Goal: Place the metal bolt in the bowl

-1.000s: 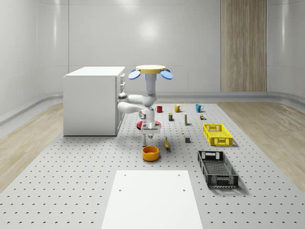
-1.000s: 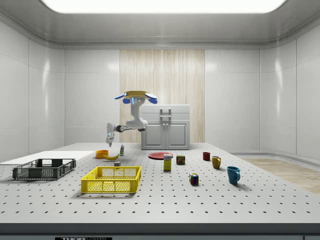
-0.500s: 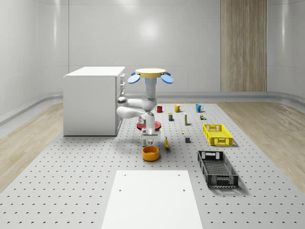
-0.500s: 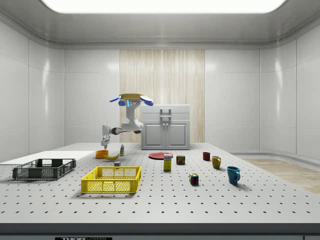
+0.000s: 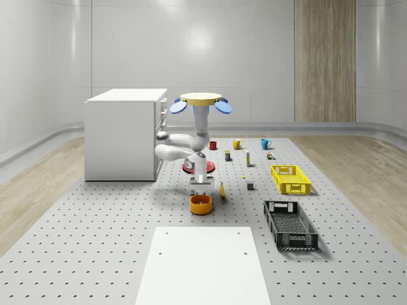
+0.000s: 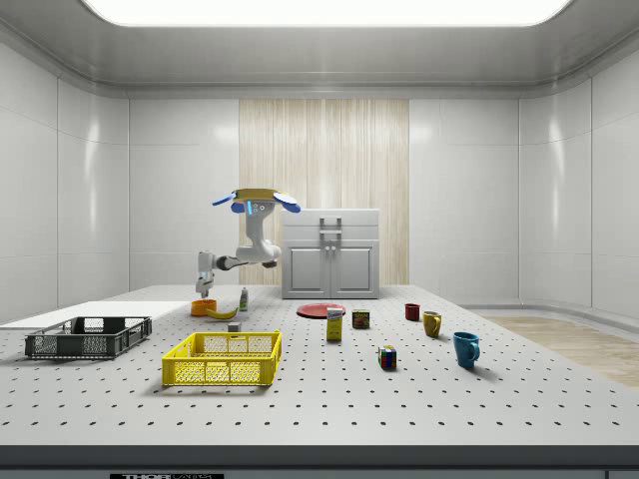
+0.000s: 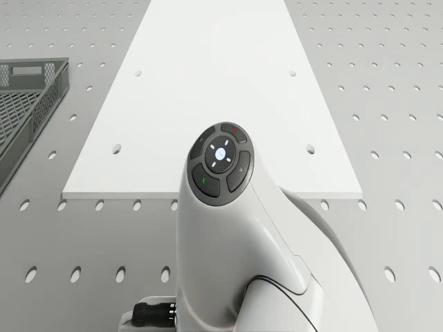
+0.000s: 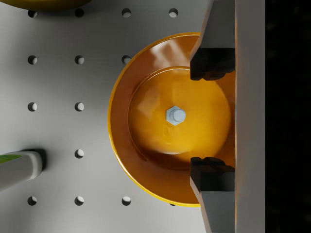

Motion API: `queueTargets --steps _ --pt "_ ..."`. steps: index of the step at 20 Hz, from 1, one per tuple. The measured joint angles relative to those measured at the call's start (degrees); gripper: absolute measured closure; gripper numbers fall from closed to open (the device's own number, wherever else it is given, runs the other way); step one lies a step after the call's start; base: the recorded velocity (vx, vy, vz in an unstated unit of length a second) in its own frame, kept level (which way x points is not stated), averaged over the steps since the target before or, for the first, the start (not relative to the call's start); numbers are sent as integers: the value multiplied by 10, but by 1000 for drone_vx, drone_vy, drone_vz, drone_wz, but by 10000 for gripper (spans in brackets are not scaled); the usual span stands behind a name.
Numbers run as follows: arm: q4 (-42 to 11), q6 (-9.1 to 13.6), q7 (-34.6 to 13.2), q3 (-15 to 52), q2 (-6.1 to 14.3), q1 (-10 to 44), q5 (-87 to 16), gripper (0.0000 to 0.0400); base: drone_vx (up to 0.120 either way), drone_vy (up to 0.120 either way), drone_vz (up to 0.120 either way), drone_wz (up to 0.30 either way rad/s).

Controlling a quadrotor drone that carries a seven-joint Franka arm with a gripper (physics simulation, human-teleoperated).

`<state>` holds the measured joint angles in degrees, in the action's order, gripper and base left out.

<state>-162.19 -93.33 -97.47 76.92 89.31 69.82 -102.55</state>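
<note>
- The drone [image 5: 201, 98] is seen hovering above the perforated table [image 5: 95, 254], just in front of the white cabinet [image 5: 121, 133], with its arm reaching down and forward to the orange bowl [image 5: 200, 203].
- Against the pictures of a second and half a second ago, the drone and arm have been carried toward the side view's left, and the gripper [image 5: 201, 187] has been brought from beside the bowl to directly over it.
- In the wrist view the metal bolt [image 8: 175, 115] is shown standing head-down at the centre of the bowl's floor, free of the gripper.
- The fingers [image 8: 212, 63] are held apart, one over each side of the bowl, with nothing between them.
- From this the release is judged done and the task all but complete; only a withdrawal of the arm would seem to be left.
- The bolt's place inside the bowl is settled by the wrist view; from the side view, only the gripper's height just above the bowl's rim [image 6: 204, 302] is given.
- The drone's own camera takes in the arm's wrist housing [image 7: 220, 166], the white panel [image 7: 214, 97] on the table and a corner of the black crate [image 7: 28, 104].
</note>
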Motion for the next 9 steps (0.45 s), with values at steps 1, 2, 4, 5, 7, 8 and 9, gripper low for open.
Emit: queueTargets --steps 1,2,4,5,7,8,9 --pt "0 0 0 0 0 0 0 94 0 0 0 0" --pt "0 0 0 0 0 0 0 73 0 0 0 0" --pt "0 -1 0 0 1 0 0 44 0 0 0 0" --pt "0 -1 0 0 1 0 0 34 0 0 0 0" --pt "0 -1 0 0 1 0 0 21 0 0 0 0" --pt "0 -1 0 0 1 0 0 16 0 0 0 0" --pt "0 -1 0 0 1 0 0 15 0 0 0 0"
